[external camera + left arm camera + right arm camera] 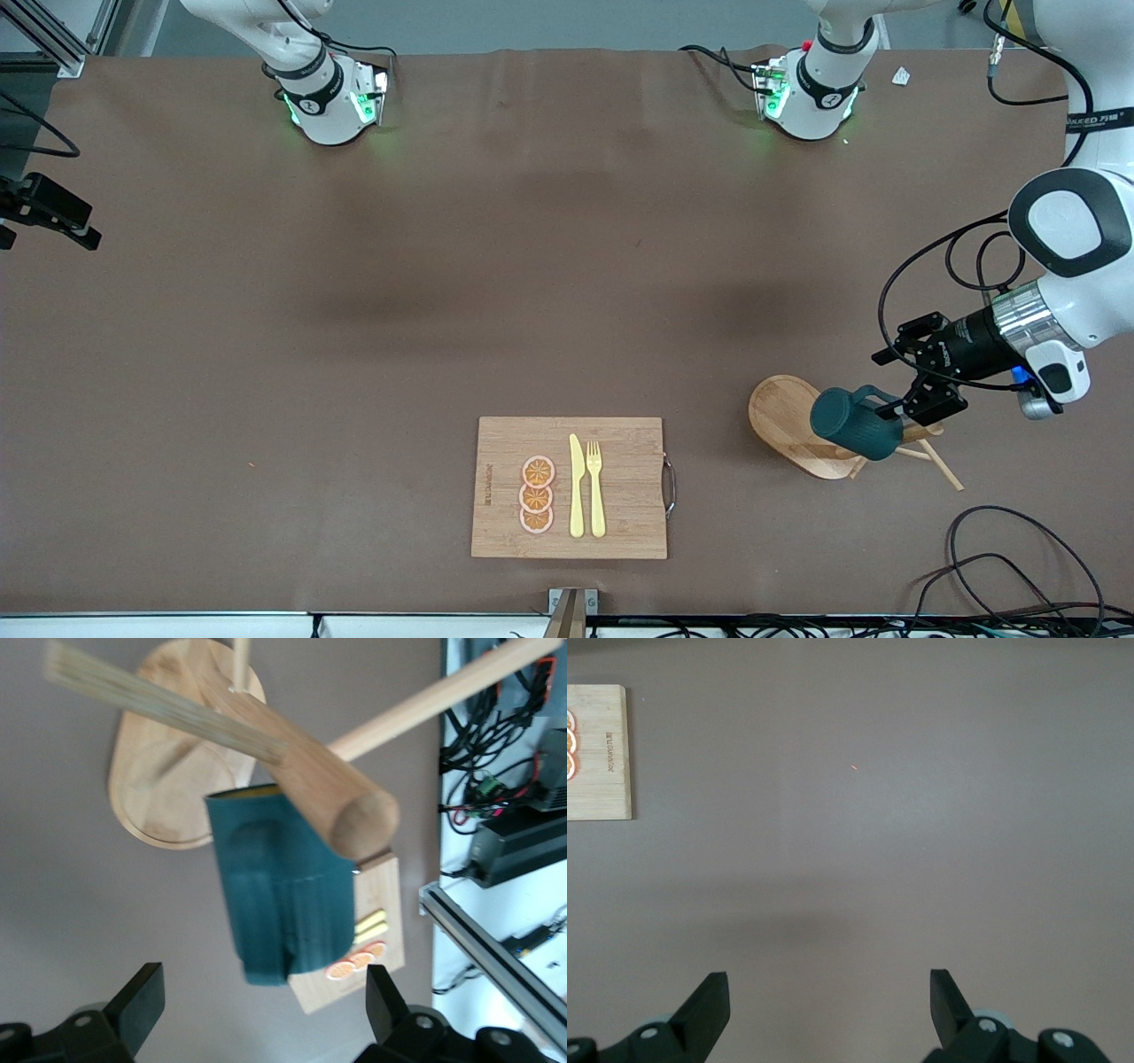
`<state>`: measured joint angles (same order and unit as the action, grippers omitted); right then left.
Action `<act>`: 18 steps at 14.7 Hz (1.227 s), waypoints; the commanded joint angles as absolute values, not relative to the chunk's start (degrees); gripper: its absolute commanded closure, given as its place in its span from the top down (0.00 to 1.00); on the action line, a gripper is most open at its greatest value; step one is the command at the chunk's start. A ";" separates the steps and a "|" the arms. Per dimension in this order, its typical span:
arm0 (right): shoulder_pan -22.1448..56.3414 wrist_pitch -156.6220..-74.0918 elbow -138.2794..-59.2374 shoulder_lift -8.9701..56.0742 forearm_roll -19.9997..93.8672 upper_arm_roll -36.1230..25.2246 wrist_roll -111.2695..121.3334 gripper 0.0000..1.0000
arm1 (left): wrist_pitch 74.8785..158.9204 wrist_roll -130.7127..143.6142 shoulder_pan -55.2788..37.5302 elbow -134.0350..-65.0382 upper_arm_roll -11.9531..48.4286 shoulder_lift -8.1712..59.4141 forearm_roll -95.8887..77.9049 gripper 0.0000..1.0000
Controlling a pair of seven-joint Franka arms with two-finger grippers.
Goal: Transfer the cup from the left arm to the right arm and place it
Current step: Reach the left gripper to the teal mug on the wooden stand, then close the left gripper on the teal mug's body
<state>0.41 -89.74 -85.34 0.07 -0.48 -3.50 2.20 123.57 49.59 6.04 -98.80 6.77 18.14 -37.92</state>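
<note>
My left hand (904, 409) hovers wide open beside the cup (856, 424), which hangs on the wooden rack (788, 424); my right hand (829, 1010), also wide open, waits. Pickup, handover and placing all remain.

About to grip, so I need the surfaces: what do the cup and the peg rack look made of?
Cup: probably glazed ceramic, though possibly plastic; dark teal, ribbed wall with a soft sheen, tan-yellow inside. Peg rack: bare light wood, grain visible on its oval base and round pegs, matte.

Dark teal cup (856, 424) hangs tilted on the wooden peg rack (797, 425).
</note>
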 commanded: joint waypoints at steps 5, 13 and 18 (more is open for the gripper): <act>-0.70 -89.56 -86.40 -0.88 -1.32 -2.72 2.99 1.00 | 125.16 50.54 5.36 -94.66 6.77 22.93 -39.55 1.00; -0.79 -89.56 -86.40 -0.88 -1.32 -2.81 2.99 1.00 | 125.24 50.62 5.01 -93.25 6.77 25.48 -39.55 1.00; -1.41 -89.56 -86.48 -0.88 -1.14 -2.72 3.08 1.00 | 125.33 50.62 5.01 -93.16 6.85 26.36 -39.64 1.00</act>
<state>0.30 -89.51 -85.40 0.07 -0.48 -3.66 2.22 124.86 49.78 5.39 -94.49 6.87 25.36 -39.36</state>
